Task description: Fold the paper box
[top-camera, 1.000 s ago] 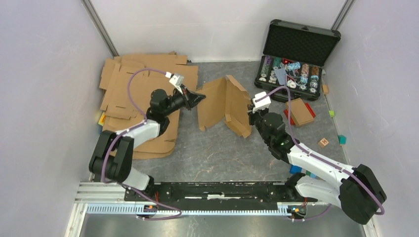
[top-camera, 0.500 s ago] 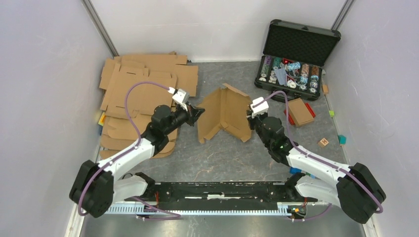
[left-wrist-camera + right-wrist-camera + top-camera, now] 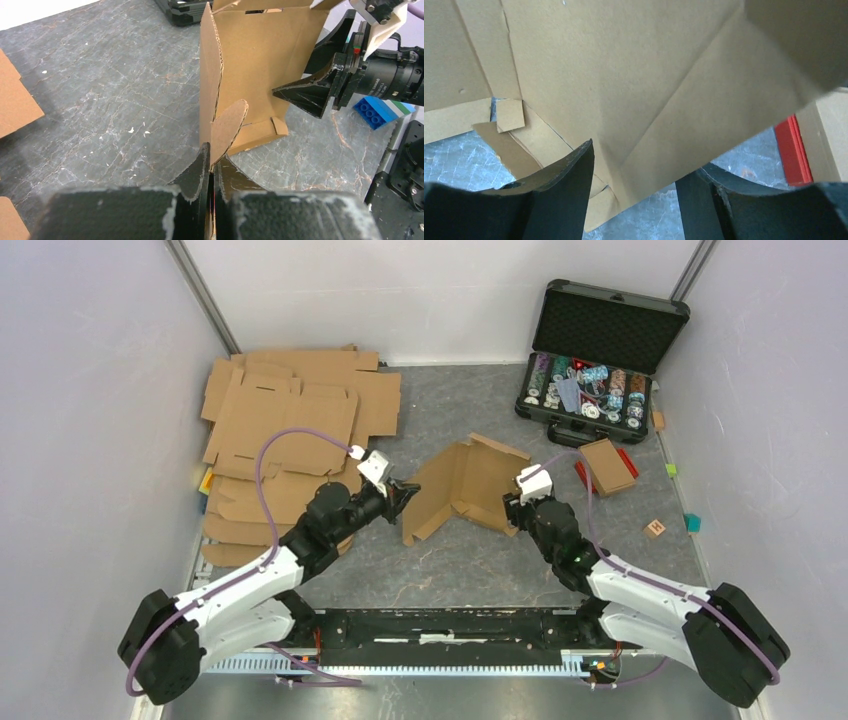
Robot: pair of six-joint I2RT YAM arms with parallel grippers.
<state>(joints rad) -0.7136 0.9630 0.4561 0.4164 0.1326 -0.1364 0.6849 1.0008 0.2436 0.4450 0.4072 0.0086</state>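
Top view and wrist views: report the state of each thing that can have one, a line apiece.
paper box: partly folded, panels standing, not closed up.
left claw: shut on a rounded tab of the paper box.
right claw: open, a box panel between its jaws, not pinched.
black case: lid open, chips inside.
cardboard blanks: flat, unfolded, stacked.

From above, the half-folded brown corrugated cardboard box stands mid-table. Its raised panels form a wall between the left gripper at its 9 o'clock and the right gripper at 4. Bare grey marbled tabletop gives passage at 6 and 12. Stacked flat brown cardboard blanks block 10, an open black poker-chip case blocks 1, and a small brown carton crowds 3.
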